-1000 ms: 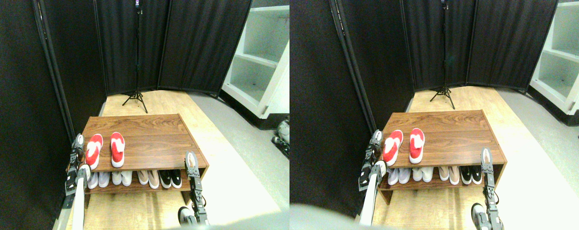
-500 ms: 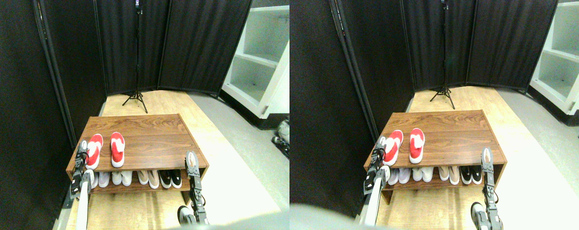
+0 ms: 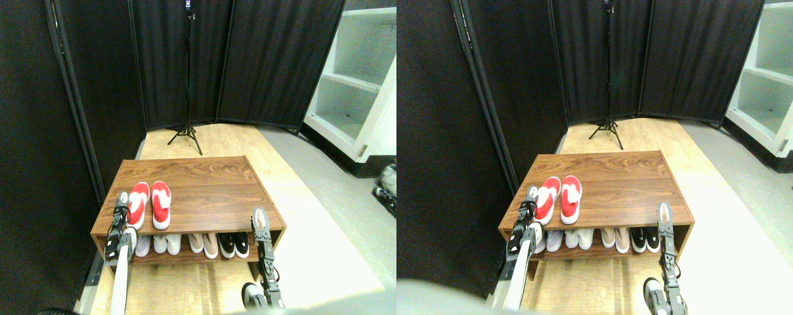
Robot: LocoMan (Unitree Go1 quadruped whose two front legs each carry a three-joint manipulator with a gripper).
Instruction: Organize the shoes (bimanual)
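Observation:
Two red shoes with white lining lie on top of the wooden shoe rack (image 3: 206, 197), toes pointing away. The left red shoe (image 3: 138, 204) sits close beside the right red shoe (image 3: 161, 205), almost touching it. My left gripper (image 3: 121, 205) is pressed against the outer left side of the left shoe, near the rack's left edge. My right gripper (image 3: 260, 222) stands upright at the rack's front right corner, well away from both shoes.
The rack's lower shelf holds white shoes (image 3: 157, 244), beige shoes (image 3: 203, 243) and black shoes (image 3: 234, 244). Black screens (image 3: 239, 59) stand behind, with a tripod (image 3: 188, 131). A white cabinet (image 3: 354, 85) is at the right.
My left gripper has moved right and pushed the left red shoe toward the right one, closing the gap between them. The right gripper has barely moved.

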